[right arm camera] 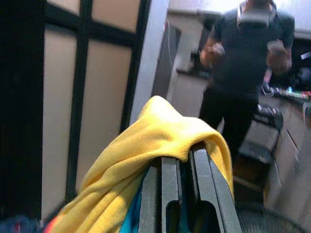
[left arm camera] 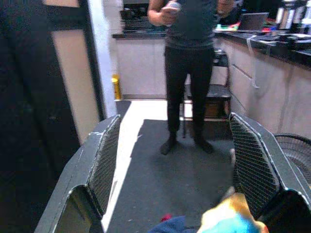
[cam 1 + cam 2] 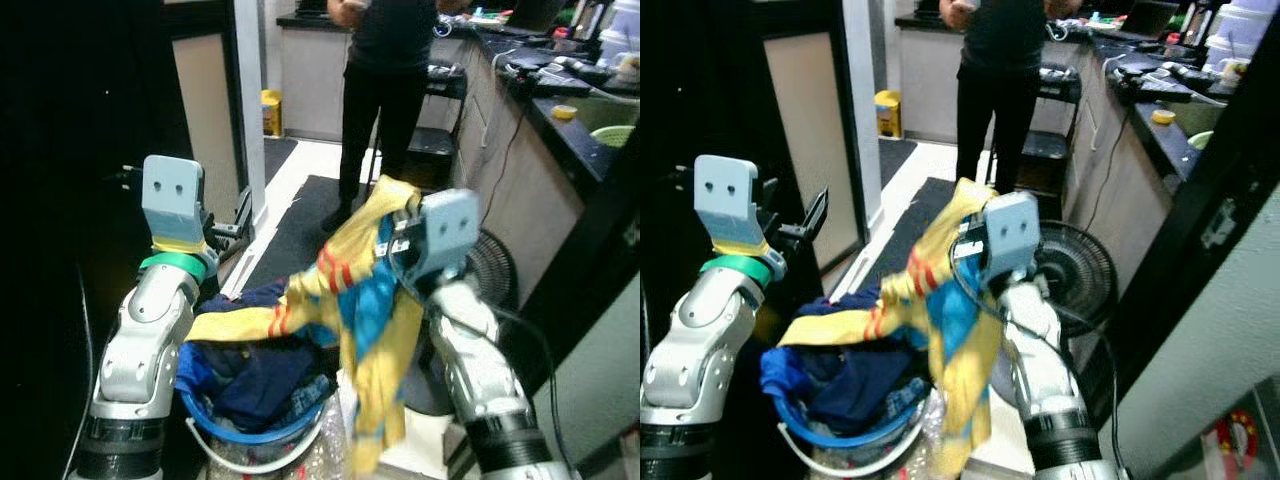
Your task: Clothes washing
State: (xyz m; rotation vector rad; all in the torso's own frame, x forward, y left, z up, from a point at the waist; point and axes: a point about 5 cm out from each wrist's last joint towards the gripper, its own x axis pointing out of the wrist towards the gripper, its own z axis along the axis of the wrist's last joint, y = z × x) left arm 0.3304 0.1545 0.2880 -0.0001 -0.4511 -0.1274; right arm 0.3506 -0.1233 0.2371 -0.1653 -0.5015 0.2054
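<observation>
While the yellow garment (image 3: 370,300) hangs lifted above the laundry, the step in hand looks like drawing one piece free of the pile, and doing it well probably means raising it until its trailing end clears the rest before carrying it anywhere. On the robot's left, the left gripper (image 2: 175,170) is held up beside the dark doorway with its jaws spread wide and nothing between them, so it seems free to catch the loose sleeve. Below and between the arms stands the blue basket (image 3: 255,432), heaped with dark blue clothes (image 3: 250,375) that rise to its rim; one striped end of the yellow garment lies across them, so a sideways pull could drag other pieces out. To the right, the right gripper (image 1: 182,189) has its jaws closed on a fold of the yellow garment, the cloth draped over the fingertips, with a blue and red-striped panel hanging down past the forearm toward the floor. A firmer bunch of fabric in that grip would likely be safer than the thin fold now held. Farther on, a person (image 3: 385,90) stands on a dark mat (image 3: 300,225), and a floor fan (image 3: 1075,275) sits just behind the right arm, near enough that swinging cloth might brush it.
</observation>
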